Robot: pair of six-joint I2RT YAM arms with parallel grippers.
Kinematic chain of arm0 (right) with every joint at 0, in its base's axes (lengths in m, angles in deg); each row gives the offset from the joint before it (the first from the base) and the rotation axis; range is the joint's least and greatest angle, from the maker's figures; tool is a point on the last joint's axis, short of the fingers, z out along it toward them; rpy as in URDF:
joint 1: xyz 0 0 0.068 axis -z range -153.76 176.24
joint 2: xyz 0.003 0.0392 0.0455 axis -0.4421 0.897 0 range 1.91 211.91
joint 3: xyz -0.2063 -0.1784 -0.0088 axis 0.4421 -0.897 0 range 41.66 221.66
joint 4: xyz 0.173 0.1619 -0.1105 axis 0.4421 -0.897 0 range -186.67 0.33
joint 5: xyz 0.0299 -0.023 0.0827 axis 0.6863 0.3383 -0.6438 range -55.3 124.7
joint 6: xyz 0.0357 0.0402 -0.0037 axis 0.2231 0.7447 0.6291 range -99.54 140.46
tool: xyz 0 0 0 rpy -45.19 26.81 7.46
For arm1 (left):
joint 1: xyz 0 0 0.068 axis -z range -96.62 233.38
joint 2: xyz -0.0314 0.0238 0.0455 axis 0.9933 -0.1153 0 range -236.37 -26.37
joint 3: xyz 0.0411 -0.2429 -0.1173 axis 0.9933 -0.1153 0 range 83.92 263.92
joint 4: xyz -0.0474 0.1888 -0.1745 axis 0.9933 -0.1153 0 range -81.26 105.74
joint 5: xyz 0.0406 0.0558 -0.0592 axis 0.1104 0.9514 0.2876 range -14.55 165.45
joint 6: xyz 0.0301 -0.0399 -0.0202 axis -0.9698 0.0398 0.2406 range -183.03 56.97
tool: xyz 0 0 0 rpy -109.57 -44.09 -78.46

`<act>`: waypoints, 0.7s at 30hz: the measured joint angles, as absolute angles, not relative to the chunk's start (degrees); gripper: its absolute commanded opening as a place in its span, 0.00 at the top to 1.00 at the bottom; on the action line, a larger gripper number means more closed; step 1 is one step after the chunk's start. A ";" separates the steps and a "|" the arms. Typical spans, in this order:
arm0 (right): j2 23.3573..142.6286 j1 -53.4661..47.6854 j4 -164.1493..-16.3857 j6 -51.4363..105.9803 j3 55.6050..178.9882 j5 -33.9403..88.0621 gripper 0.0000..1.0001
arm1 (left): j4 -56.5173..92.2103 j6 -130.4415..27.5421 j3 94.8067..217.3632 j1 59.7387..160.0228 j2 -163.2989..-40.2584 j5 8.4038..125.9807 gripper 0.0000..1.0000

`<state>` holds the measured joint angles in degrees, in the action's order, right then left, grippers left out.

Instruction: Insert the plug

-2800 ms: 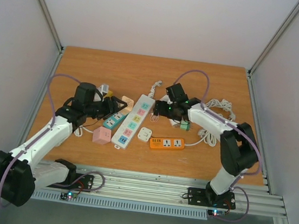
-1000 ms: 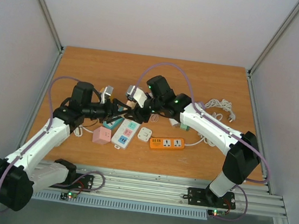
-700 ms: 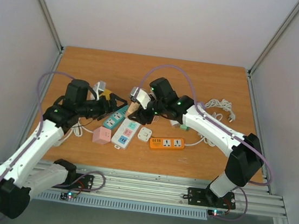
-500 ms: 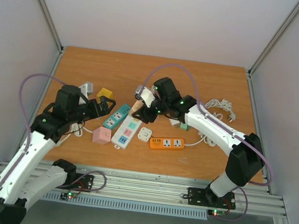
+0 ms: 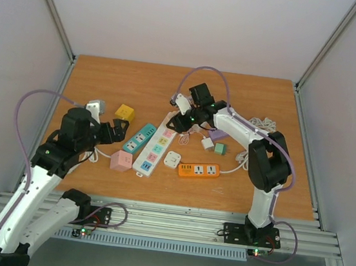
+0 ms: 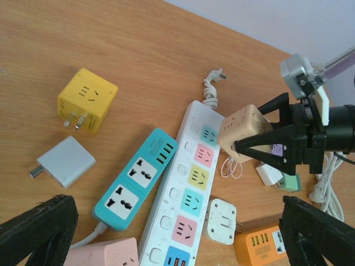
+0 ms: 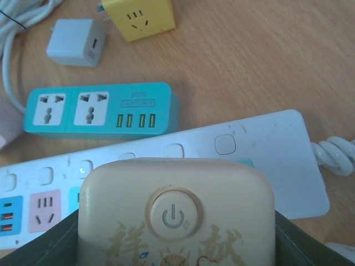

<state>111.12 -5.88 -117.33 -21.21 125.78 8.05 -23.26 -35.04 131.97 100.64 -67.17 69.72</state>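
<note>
Here, two arms are seen. The left gripper (image 5: 117, 128) is spread wide and nothing is held in it. The right gripper (image 6: 250, 125) is closed on the beige cube (image 6: 242, 127), the plug of the task, which is carried over the far end of the long white strip (image 5: 158, 143). The cube is held clear of the strip.

Three power strips are counted: the white one, a teal strip (image 5: 138, 137) just left of it, and an orange strip (image 5: 198, 170) to the right. Four cubes are counted: the beige one, a pink cube (image 5: 121, 160), a yellow cube (image 5: 124, 112) and a lavender cube. Four small adapters are counted: a grey one (image 6: 65, 160), a white square one (image 5: 173, 159), a small white one (image 5: 208, 143) and a green one (image 5: 219, 148). White cable coils are seen.

Compared with a second ago, the left arm has been drawn back toward the near left and its fingers have been opened. The beige cube has been moved from the middle of the white strip toward its far end.

Everything is laid on an orange-brown wooden table (image 5: 254, 90). The table is enclosed by pale walls and metal rails.
</note>
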 measured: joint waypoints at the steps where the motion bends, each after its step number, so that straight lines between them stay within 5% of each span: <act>1: 111.91 -5.75 -117.44 -21.39 126.11 8.00 0.69 | -22.85 -35.22 131.79 100.66 -67.26 69.78 0.01; 21: 118.66 -3.98 -118.21 -26.44 130.65 8.64 0.69 | -18.15 -36.57 131.01 100.66 -69.33 70.77 0.01</act>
<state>118.66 -3.98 -118.21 -26.44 130.65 8.64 -18.15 -36.57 131.01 100.66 -69.33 70.77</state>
